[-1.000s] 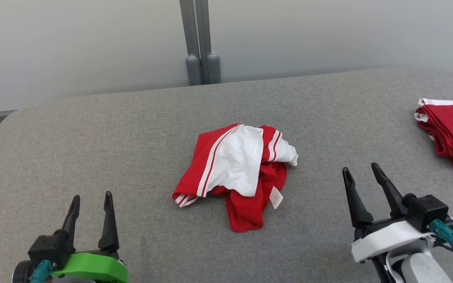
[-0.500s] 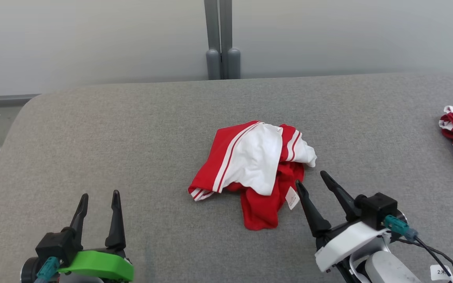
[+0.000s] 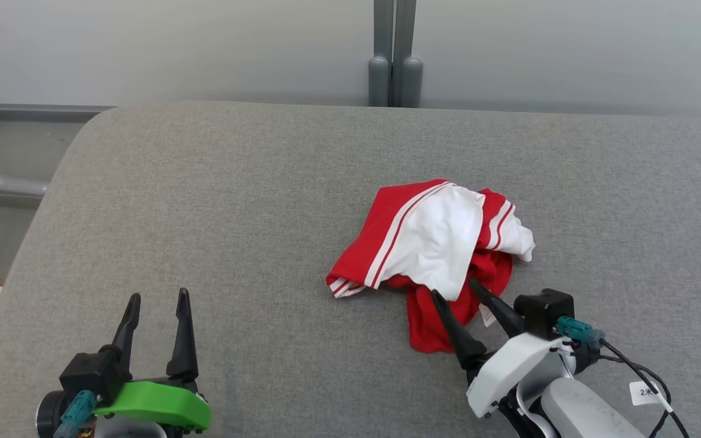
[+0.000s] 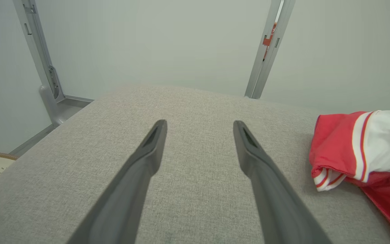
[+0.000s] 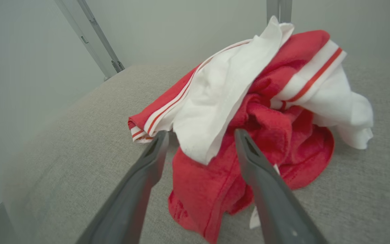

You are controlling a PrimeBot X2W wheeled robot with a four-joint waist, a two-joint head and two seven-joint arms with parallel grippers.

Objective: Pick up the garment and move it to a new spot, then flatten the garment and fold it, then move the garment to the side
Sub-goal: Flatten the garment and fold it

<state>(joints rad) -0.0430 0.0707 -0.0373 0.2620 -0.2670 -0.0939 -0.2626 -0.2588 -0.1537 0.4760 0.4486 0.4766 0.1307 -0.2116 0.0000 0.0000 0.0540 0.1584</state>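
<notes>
Head view: my right gripper (image 3: 453, 287) is spread open, and its tips reach the near edge of the garment (image 3: 435, 243), a red and white heap. I cannot tell if they touch it. My left gripper (image 3: 159, 294), also open, hovers over the bare grey pad (image 3: 235, 201), with the garment well to its right. Free pad runs ahead and left of these fingers to the rounded edge. A white label (image 3: 485, 314) beside my right finger is unreadable.

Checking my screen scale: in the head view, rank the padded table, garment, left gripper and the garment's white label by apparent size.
1. padded table
2. garment
3. left gripper, enlarged by nearness to the camera
4. white label
</notes>
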